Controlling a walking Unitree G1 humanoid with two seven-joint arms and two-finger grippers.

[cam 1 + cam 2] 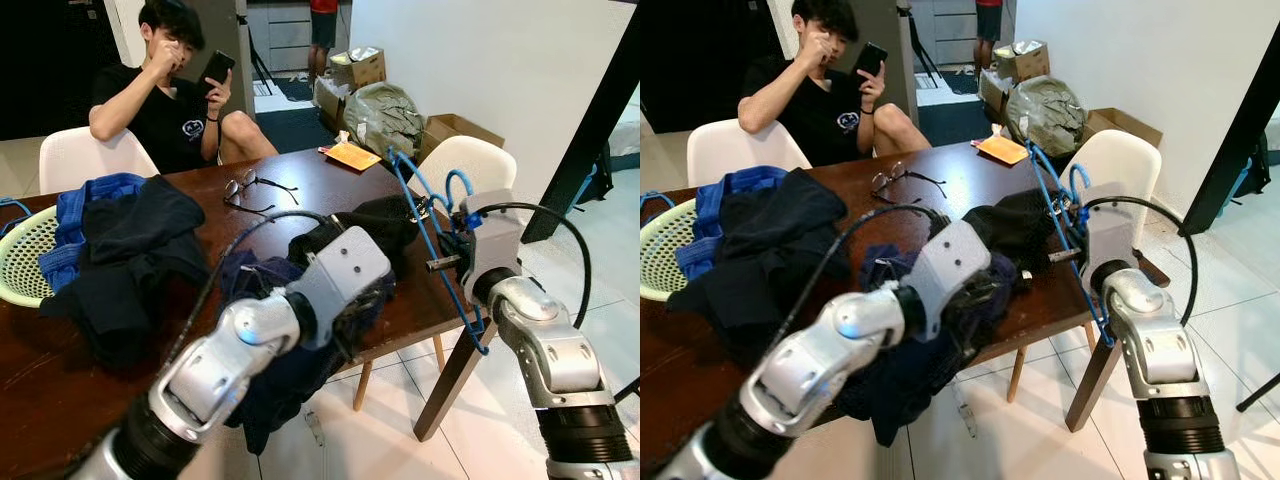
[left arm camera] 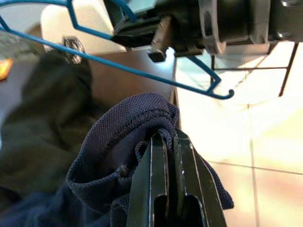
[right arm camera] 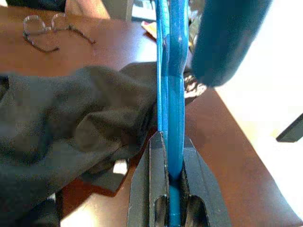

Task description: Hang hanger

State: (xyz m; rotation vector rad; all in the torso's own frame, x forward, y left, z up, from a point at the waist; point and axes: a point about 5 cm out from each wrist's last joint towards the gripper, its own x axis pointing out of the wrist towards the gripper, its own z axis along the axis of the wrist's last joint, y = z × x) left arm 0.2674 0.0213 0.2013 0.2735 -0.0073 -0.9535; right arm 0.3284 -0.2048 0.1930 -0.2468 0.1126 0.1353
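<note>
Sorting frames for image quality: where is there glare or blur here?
Left wrist view: floor tiles washed out by glare, table behind soft. Right wrist view: blue hanger close and blurred, right background overexposed, eyeglasses soft. Left eye view: sharp, evenly lit; dark doorway upper left.

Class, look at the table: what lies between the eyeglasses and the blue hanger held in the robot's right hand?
In the left eye view, a dark garment lies between the eyeglasses and the blue hanger clamped in the right hand.
</note>
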